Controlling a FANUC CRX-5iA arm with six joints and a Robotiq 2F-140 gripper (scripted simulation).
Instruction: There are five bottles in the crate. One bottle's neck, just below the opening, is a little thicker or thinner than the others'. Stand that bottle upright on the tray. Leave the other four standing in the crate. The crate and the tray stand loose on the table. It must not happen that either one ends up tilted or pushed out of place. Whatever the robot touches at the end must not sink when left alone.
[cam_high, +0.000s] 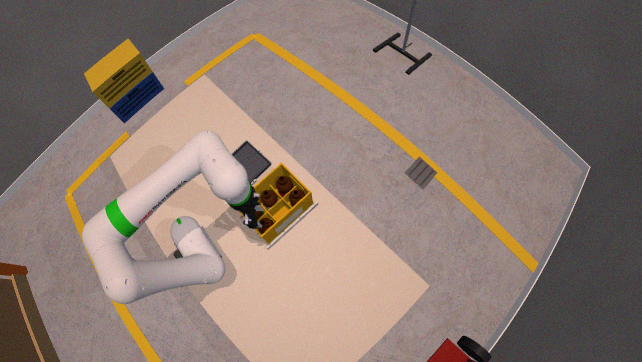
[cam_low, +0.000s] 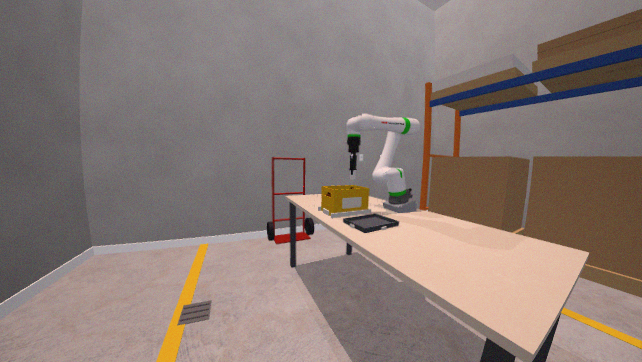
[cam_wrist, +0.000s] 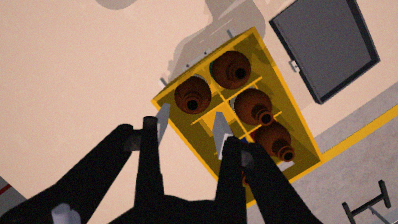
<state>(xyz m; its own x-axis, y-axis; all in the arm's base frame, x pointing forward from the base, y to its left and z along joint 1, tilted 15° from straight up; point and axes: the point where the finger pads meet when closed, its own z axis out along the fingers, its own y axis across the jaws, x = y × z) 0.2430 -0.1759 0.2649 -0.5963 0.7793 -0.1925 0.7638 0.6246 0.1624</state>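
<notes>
The yellow crate (cam_high: 282, 202) stands on the table, also in the side view (cam_low: 345, 198) and the wrist view (cam_wrist: 237, 107). Brown bottles stand upright in its cells: I see several from above in the wrist view, such as one at the near-left cell (cam_wrist: 192, 95), one behind it (cam_wrist: 231, 70) and one to the right (cam_wrist: 254, 106). One cell is partly hidden by my right finger. My gripper (cam_wrist: 191, 117) hangs above the crate's near end, partly open and empty; it also shows in the side view (cam_low: 352, 172). The dark tray (cam_wrist: 325, 45) (cam_low: 371, 222) lies empty beside the crate.
The arm's base (cam_low: 398, 200) stands on the table behind the crate. A red hand truck (cam_low: 289, 200) stands on the floor beyond the table's end. Shelving with cardboard boxes (cam_low: 500, 190) lines the right wall.
</notes>
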